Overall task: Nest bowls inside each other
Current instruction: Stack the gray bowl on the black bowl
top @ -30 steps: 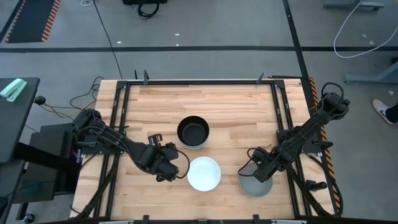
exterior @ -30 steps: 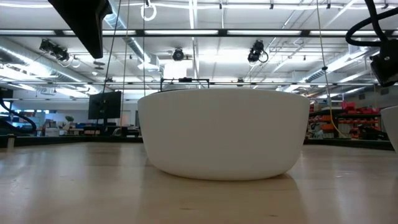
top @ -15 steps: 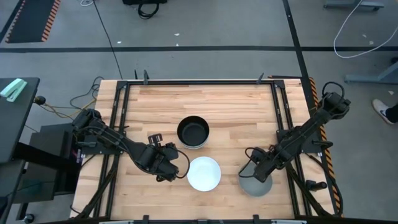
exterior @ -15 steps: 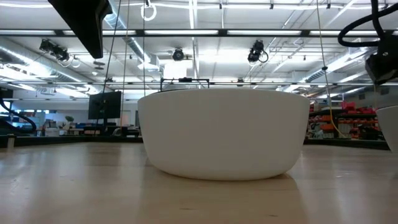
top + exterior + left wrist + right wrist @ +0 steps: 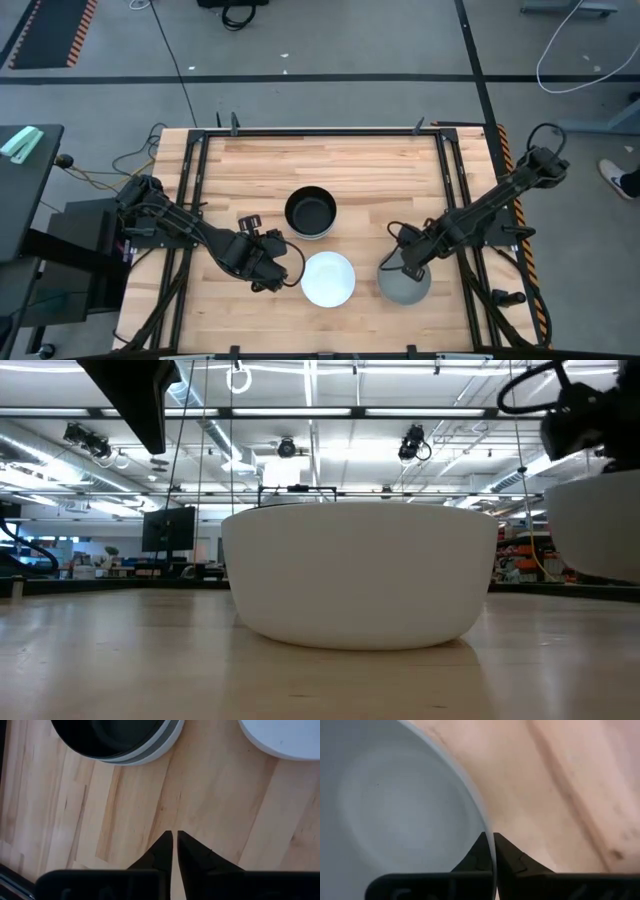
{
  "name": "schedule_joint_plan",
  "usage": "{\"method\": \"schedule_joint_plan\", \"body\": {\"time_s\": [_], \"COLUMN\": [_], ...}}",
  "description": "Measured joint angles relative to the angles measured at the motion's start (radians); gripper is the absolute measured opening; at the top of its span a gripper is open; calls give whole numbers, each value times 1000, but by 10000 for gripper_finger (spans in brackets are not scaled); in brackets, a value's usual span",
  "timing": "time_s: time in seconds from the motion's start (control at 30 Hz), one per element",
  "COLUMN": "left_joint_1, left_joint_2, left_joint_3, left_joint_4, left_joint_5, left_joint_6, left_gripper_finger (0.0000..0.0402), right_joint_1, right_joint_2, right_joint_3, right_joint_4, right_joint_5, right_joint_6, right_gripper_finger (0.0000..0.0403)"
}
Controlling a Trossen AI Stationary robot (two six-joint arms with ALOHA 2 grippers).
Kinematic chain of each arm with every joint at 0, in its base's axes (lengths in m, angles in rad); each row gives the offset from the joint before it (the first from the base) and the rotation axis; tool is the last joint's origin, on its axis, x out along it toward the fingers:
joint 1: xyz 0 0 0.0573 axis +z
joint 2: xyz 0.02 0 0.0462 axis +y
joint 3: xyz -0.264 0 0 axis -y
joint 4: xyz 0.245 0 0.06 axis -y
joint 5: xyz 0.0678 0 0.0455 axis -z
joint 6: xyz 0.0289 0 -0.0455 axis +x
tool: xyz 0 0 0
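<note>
The grey bowl [image 5: 404, 283] has shifted toward the white bowl [image 5: 328, 279], right gripper [image 5: 393, 266] fingers clamped on its rim; left gripper [image 5: 275, 278] fingers nearly together.

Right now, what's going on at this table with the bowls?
The right gripper has pinched the rim of the light grey bowl near the table's front edge, and in the low view that bowl hangs clear of the wood. A white bowl sits beside it in the middle, with a black bowl stack behind. The left gripper waits by the white bowl, nearly closed and holding nothing.
</note>
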Motion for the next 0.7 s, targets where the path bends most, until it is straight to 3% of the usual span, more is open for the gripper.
{"method": "schedule_joint_plan", "body": {"time_s": [0.43, 0.7], "left_joint_1": [22, 134], "left_joint_2": [0, 0], "left_joint_3": [0, 0], "left_joint_4": [-19, -104], "left_joint_5": [-43, -68], "left_joint_6": [53, 49], "left_gripper_finger": [21, 23], "right_joint_1": [-240, -441], "right_joint_2": [0, 33], "right_joint_3": [265, 430], "right_joint_4": [-94, -92], "right_joint_5": [121, 154], "right_joint_6": [-365, -598], "right_gripper_finger": [2, 2]}}
